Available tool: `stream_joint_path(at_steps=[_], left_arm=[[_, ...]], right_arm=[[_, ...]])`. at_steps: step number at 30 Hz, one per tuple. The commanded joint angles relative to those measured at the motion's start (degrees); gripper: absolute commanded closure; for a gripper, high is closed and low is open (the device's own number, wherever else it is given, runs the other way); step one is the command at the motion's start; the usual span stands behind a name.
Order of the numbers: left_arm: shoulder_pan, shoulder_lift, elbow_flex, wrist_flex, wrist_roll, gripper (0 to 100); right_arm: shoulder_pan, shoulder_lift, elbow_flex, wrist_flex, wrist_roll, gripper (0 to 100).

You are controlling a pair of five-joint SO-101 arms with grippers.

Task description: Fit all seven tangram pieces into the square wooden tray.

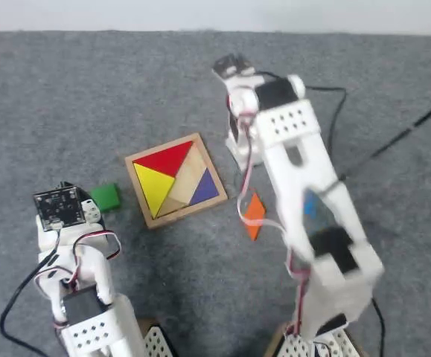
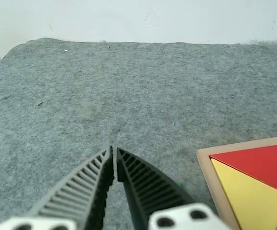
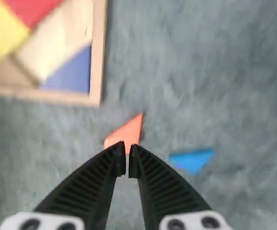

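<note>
The square wooden tray (image 1: 216, 173) lies mid-table and holds a red triangle (image 1: 163, 158), a yellow triangle (image 1: 152, 186) and a blue-violet triangle (image 1: 205, 188), with bare wood between them. A green square (image 1: 107, 196) lies just left of the tray. To the tray's right lies an orange piece (image 1: 254, 213), with a light blue piece (image 3: 191, 159) beyond it. My right gripper (image 3: 127, 148) hangs shut and empty above the orange piece (image 3: 126, 134). My left gripper (image 2: 115, 152) is shut and empty over the carpet, left of the tray's corner (image 2: 204, 155).
Grey carpet (image 1: 66, 104) covers the table. The right arm (image 1: 304, 186) is raised high and stretches from the front right toward the back, hiding the carpet under it. A black cable (image 1: 394, 137) trails at the right. The left arm's base (image 1: 88, 320) stands at the front left.
</note>
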Motion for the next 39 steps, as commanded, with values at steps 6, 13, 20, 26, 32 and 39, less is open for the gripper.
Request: stream_joint_path(at_steps=[6,13,20,26,32,39], left_arm=[[-0.5,-1.2,-0.7,0.2,-0.5,94],[-0.3,-1.1,-1.5,0.3,-0.4,94],[-0.3,-1.1,-7.0,10.6,-0.4,94],[0.5,-1.1,-7.4,11.3,-1.2,94],[1.9,0.4,-9.7,13.2,-1.2,94],[5.0,22.8,-20.1,12.8,-1.3,94]], right_arm=[[-0.5,-31.6,48.6,-29.5,0.9,95.7],[-1.0,-49.6,68.3,-44.4,1.3,96.1],[-1.1,-59.4,73.1,-44.3,1.0,96.1],[-1.2,-60.1,73.6,-43.5,1.0,96.1],[-1.2,-60.1,73.6,-42.2,1.0,96.1],[-1.1,-60.1,74.1,-42.2,0.9,96.1]])
